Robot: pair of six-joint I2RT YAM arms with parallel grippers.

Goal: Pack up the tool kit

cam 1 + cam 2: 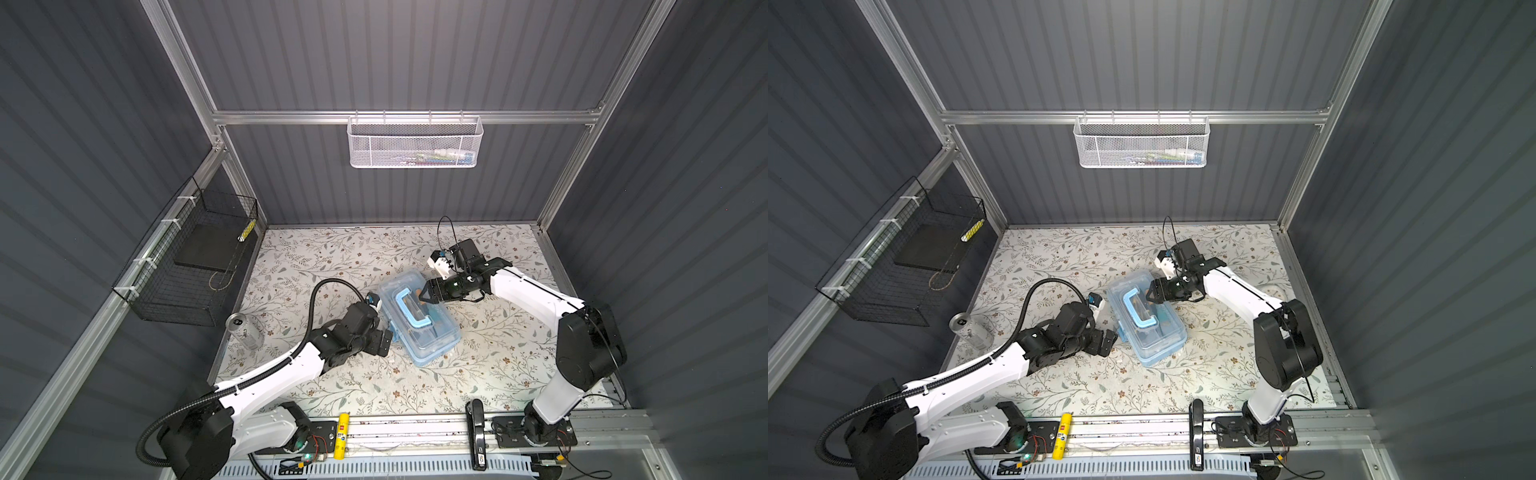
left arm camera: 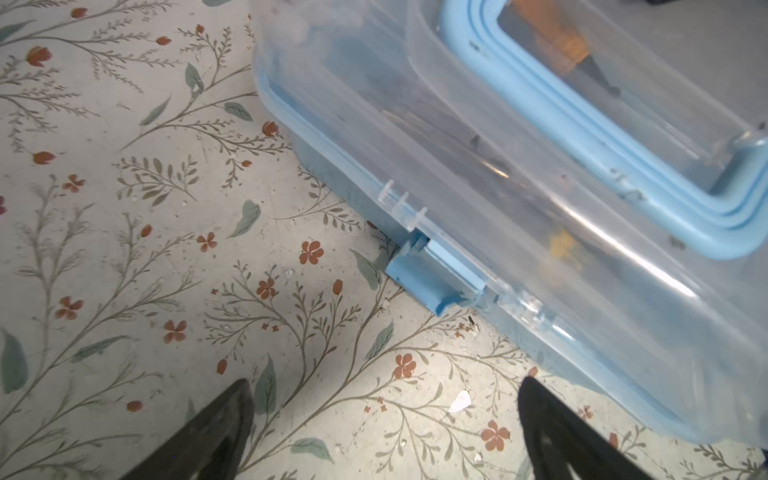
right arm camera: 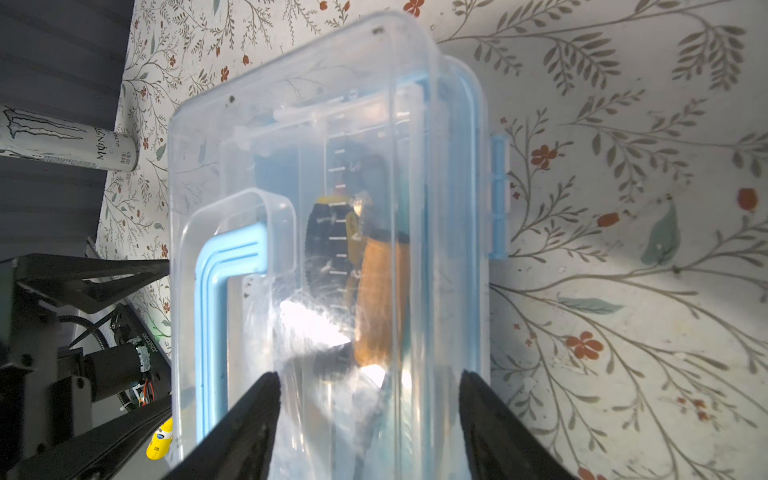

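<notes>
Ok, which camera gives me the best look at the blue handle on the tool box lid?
Either top view: in both, the whole U-shaped handle lies flat on the clear lid, small but uncut. The left wrist view crops it to one bar and a corner; the right wrist view shows one corner and much of the long bar.

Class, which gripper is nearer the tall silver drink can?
Left. The left gripper sits between the can and the light-blue plastic box; the right gripper is farther off, over the box's clear lid.

Grey ribbed walls (image 1: 395,54), floral tabletop (image 1: 332,257), aluminium frame (image 1: 291,117).
</notes>
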